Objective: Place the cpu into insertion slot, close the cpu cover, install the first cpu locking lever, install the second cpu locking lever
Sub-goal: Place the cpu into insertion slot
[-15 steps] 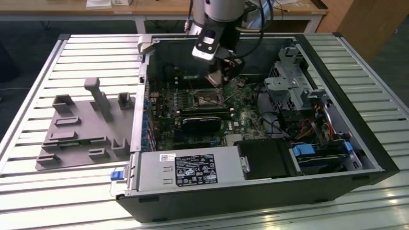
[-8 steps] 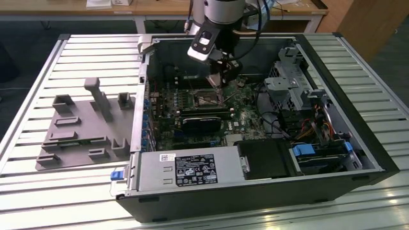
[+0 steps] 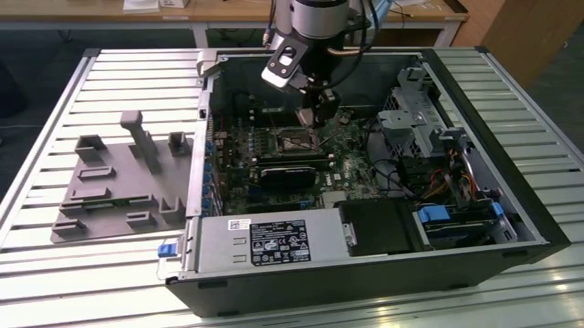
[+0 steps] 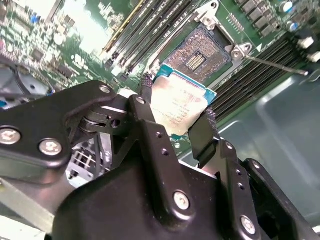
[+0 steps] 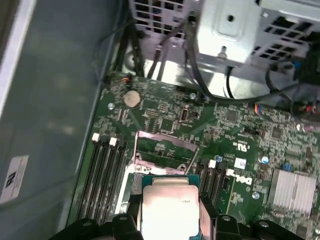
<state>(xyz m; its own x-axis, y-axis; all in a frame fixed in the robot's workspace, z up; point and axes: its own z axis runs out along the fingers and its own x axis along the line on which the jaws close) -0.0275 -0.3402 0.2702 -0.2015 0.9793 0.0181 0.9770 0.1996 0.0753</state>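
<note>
The jaws clench the cpu (image 4: 177,105) by two opposite edges, close above the open slot (image 4: 197,56), whose cover (image 5: 165,138) stands raised beside it.

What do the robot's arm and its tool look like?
The arm is a round, silver-grey tube. Its tool is black, with two flat, straight fingers joined to chunky black links by shiny silver screws.

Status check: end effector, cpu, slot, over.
End effector shut on cpu, above the board. Insertion slot bare, cpu cover open. Nothing seen blocking the slot.
</note>
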